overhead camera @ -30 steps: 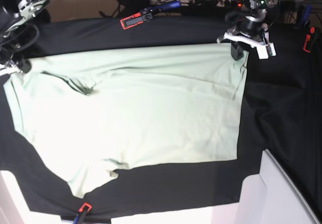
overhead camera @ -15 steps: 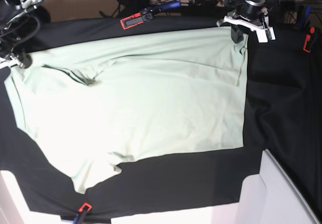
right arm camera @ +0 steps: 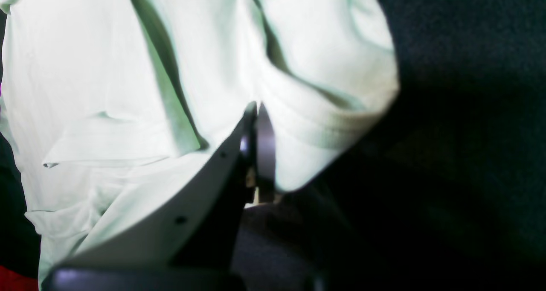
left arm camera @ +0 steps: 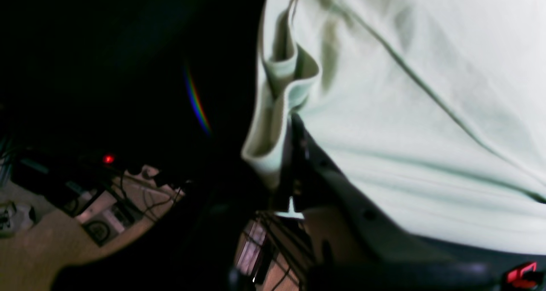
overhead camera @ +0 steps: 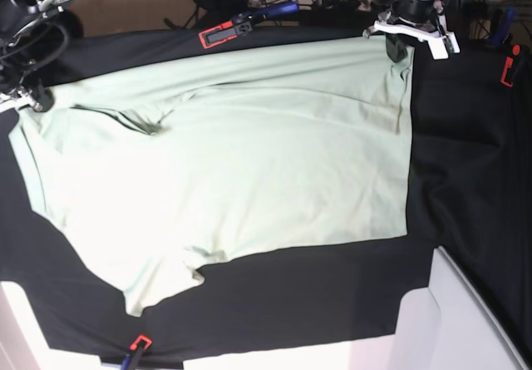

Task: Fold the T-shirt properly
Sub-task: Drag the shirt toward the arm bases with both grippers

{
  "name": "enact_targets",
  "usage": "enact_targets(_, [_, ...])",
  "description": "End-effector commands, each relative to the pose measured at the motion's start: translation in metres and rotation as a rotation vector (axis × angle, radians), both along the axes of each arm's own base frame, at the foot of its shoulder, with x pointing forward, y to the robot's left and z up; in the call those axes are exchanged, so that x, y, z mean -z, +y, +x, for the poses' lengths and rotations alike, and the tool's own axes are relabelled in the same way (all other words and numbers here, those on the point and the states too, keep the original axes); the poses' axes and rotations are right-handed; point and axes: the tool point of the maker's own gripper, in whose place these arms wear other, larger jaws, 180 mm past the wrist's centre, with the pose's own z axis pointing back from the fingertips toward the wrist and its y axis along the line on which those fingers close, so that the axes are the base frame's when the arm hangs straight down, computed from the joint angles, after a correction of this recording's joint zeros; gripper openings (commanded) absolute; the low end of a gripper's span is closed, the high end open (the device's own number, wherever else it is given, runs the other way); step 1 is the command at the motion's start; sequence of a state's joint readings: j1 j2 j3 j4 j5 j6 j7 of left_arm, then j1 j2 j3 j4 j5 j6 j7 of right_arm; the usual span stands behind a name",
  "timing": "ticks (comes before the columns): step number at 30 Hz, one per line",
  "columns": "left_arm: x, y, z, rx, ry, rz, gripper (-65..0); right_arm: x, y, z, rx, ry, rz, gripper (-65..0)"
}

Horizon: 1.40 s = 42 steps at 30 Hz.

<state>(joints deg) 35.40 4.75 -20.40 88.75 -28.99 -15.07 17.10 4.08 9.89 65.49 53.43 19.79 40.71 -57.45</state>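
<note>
The pale mint-green T-shirt (overhead camera: 233, 162) lies spread on the black cloth, with its far edge drawn taut between the two grippers. At the back right, my left gripper (overhead camera: 397, 51) is shut on the shirt's hem corner. In the left wrist view its fingertips (left arm camera: 291, 124) pinch a bunched fold of the T-shirt (left arm camera: 405, 112). At the far left, my right gripper (overhead camera: 35, 100) is shut on the shirt's edge. In the right wrist view its fingertips (right arm camera: 257, 109) clamp a thick seam of the T-shirt (right arm camera: 106, 90).
The black cloth (overhead camera: 465, 162) covers the table, held by red-and-black clamps at the back (overhead camera: 223, 32), at the right (overhead camera: 509, 69) and at the front (overhead camera: 137, 345). A white box (overhead camera: 449, 320) stands at the front right. Cables (overhead camera: 332, 0) run behind the table.
My left gripper has moved toward the back of the table with the shirt's far edge in its grip. The whole shirt has slid that way and its far edge has pulled straighter.
</note>
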Motion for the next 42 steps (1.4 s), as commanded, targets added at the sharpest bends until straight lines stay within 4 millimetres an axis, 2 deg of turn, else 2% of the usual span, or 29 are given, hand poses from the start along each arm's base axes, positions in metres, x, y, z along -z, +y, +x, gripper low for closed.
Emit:
enact_targets(1, [-0.004, 0.012, -0.004, -0.025, -0.009, 0.034, -65.0, 0.005, -0.005, -0.015, -0.015, 0.067, -0.019, -64.9])
enact_targets(5, [0.010, 0.009, -0.014, -0.037, 0.030, 0.011, -65.0, 0.011, 0.007, -0.021, -0.014, 0.077, 0.006, -64.9])
enact_targets(8, [0.016, 0.007, -0.018, -0.038, 0.046, 0.001, -65.0, 0.014, 0.009, -0.030, -0.015, 0.094, 0.009, -64.9])
enact_targets(12, [0.014, 0.008, -0.016, -0.037, 0.040, 0.005, -65.0, 0.018, 0.014, -0.040, -0.014, 0.110, 0.011, -64.9])
enact_targets(14, [0.013, 0.010, -0.010, -0.040, 0.026, 0.008, -65.0, 0.013, 0.008, -0.044, -0.015, 0.111, -0.022, -64.9])
enact_targets(23, [0.010, 0.011, 0.004, -0.041, 0.000, 0.008, -65.0, -0.009, 0.018, -0.049, -0.055, 0.122, -0.101, -64.9])
enact_targets(29, [0.008, 0.019, 0.005, -0.030, 0.000, 0.028, -65.0, -0.006, 0.023, -0.057, -0.039, 0.141, -0.092, -64.9])
enact_targets(38, [0.005, 0.024, 0.009, -0.017, -0.007, 0.043, -65.0, -0.005, 0.024, -0.058, -0.038, 0.142, -0.088, -63.5])
enact_targets(40, [0.004, 0.025, 0.010, -0.017, -0.010, 0.044, -60.0, -0.004, 0.029, -0.058, -0.040, 0.142, -0.080, -58.8])
enact_targets(42, [0.003, 0.026, 0.011, -0.017, -0.011, 0.047, -48.5, -0.003, 0.032, -0.057, -0.043, 0.139, -0.076, -49.0])
